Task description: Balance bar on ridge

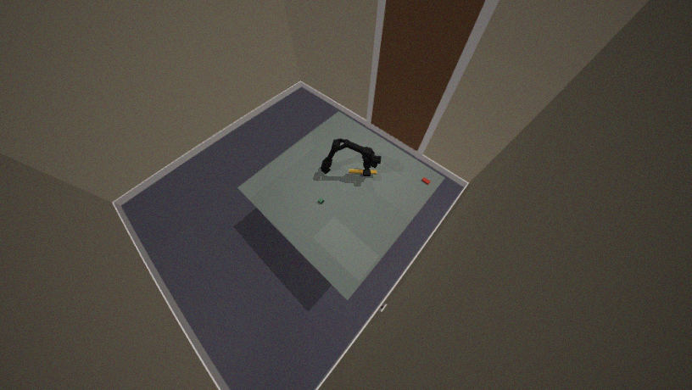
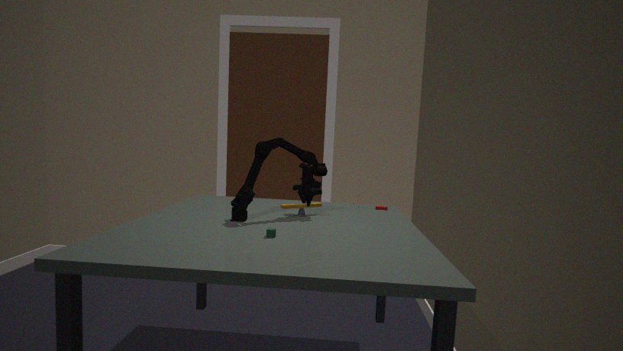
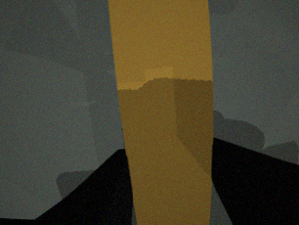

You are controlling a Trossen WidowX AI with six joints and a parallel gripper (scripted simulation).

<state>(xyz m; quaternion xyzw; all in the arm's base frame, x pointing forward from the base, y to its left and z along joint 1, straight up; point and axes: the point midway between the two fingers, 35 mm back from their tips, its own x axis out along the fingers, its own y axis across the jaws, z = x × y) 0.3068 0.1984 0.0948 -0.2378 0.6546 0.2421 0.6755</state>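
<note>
The yellow bar [image 1: 356,170] [image 2: 290,206] [image 3: 163,44] is raised above the table, and its left end looks slightly lower in the exterior view. My gripper [image 1: 366,173] [image 2: 308,204] [image 3: 166,153] is shut on the bar, right of the bar's middle, with one black finger on each side of it in the wrist view. The small grey ridge [image 2: 301,212] stands on the table under the bar, a little left of the fingers. Whether the bar touches the ridge's top is too small to tell. The ridge is hidden in the top view.
A small green cube [image 1: 320,201] [image 2: 270,233] lies on the table [image 1: 290,188] [image 2: 174,248], nearer to the exterior view than the arm. A red block [image 1: 426,181] [image 2: 381,208] lies near the table's far right edge. The arm's base stands left of the bar.
</note>
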